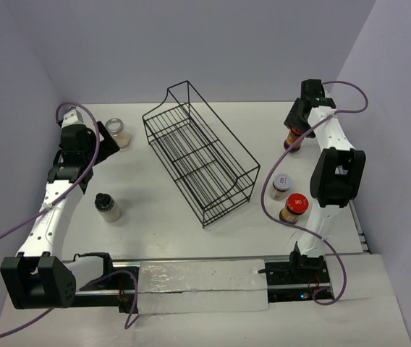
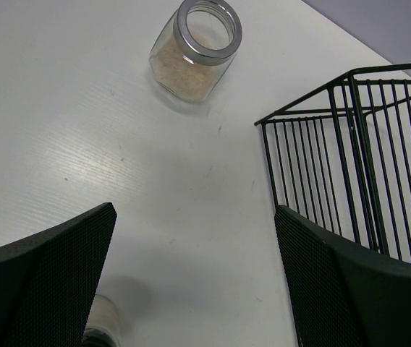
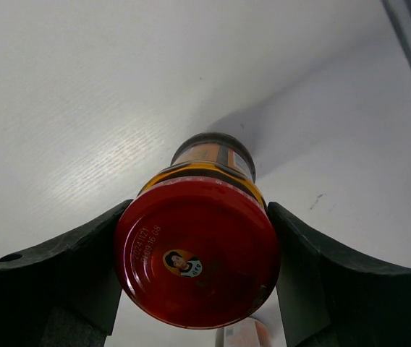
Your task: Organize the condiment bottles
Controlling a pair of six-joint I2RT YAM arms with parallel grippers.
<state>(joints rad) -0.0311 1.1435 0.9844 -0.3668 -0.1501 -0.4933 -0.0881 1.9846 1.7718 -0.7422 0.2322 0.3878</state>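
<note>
Right claw (image 3: 198, 278) is clamped on the round, glossy red lid of the red-lidded jar (image 3: 191, 231), with my matte black pads (image 3: 61, 289) pressed to either side of it. Below the lid, the glass shows an orange label. This jar is at the far right of the white, faintly grained worktop (image 1: 155, 217). My left claw (image 2: 195, 282) hangs wide apart at the far left, its mesh-textured fingers (image 2: 53, 275) spread. Near it is the squat, clear pale jar (image 2: 195, 50) with a silver-ringed mouth. The black-capped jar (image 1: 107, 207) stands near left. Near right, the white-lidded jar (image 1: 281, 186) and the second red-lidded jar (image 1: 294, 206) stand just beside each other. The black wire rack (image 1: 198, 155) sits at an angle in the middle.
</note>
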